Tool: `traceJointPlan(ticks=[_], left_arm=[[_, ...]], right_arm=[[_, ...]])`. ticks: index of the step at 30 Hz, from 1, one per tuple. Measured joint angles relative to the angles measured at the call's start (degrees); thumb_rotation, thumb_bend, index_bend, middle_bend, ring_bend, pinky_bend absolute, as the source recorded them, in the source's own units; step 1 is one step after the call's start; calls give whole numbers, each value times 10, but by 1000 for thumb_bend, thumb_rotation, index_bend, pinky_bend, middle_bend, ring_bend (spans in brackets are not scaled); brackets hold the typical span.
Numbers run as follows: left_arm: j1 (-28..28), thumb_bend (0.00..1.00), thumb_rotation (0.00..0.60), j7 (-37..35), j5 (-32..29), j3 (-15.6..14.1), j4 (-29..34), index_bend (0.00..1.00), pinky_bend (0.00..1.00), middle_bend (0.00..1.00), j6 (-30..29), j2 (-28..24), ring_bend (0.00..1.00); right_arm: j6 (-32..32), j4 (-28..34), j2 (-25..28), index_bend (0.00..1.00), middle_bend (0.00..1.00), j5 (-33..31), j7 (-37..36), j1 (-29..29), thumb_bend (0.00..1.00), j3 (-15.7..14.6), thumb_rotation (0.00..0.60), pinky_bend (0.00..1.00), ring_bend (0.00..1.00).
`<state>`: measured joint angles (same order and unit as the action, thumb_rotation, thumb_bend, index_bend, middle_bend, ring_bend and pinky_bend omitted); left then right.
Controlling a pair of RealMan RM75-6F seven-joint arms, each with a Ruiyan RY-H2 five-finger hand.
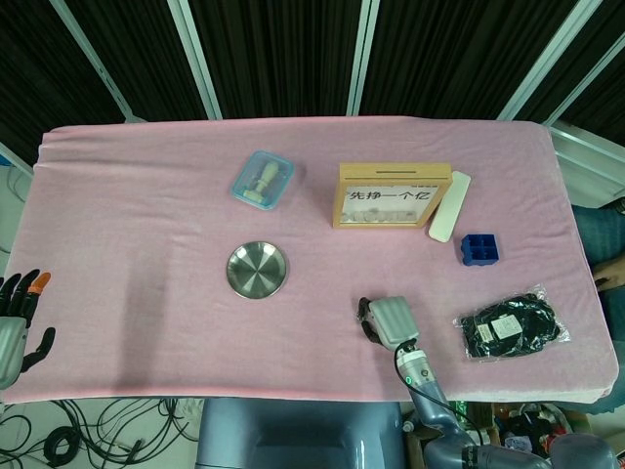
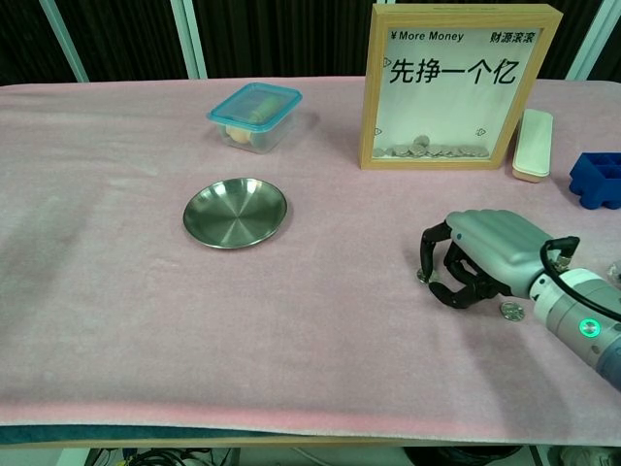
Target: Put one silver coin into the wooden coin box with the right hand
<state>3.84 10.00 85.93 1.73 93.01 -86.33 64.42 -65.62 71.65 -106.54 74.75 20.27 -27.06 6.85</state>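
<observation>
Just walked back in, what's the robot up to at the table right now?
The right robot hand is down on the pink cloth with its fingers curled over a silver coin at their tips; whether the coin is actually pinched can't be told. A second coin lies beside the hand. The wooden coin box stands further back, with coins already inside. The left robot hand sits idle at the table's edge, fingers apart.

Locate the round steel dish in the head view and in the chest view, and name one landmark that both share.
Head view: the steel dish lies left of centre, below the blue-lidded tub.
Chest view: the steel dish lies left of centre, in front of the same tub.
Shared landmark: the wooden coin box, standing to the dish's right and further back in both.
</observation>
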Motion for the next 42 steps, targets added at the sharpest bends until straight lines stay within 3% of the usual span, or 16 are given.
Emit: traceJointPlan(ticks=[7, 42], left_arm=[[0, 403, 600, 1, 0, 0, 1, 56, 0, 40, 0, 0, 7], [0, 403, 600, 4, -1, 0, 1, 56, 0, 41, 0, -1, 29]], right_arm=[[2, 10, 6, 463, 895, 0, 8, -2, 327, 2, 600, 1000, 966], [7, -10, -2, 495, 898, -1, 1, -4, 331, 3, 600, 1000, 967]])
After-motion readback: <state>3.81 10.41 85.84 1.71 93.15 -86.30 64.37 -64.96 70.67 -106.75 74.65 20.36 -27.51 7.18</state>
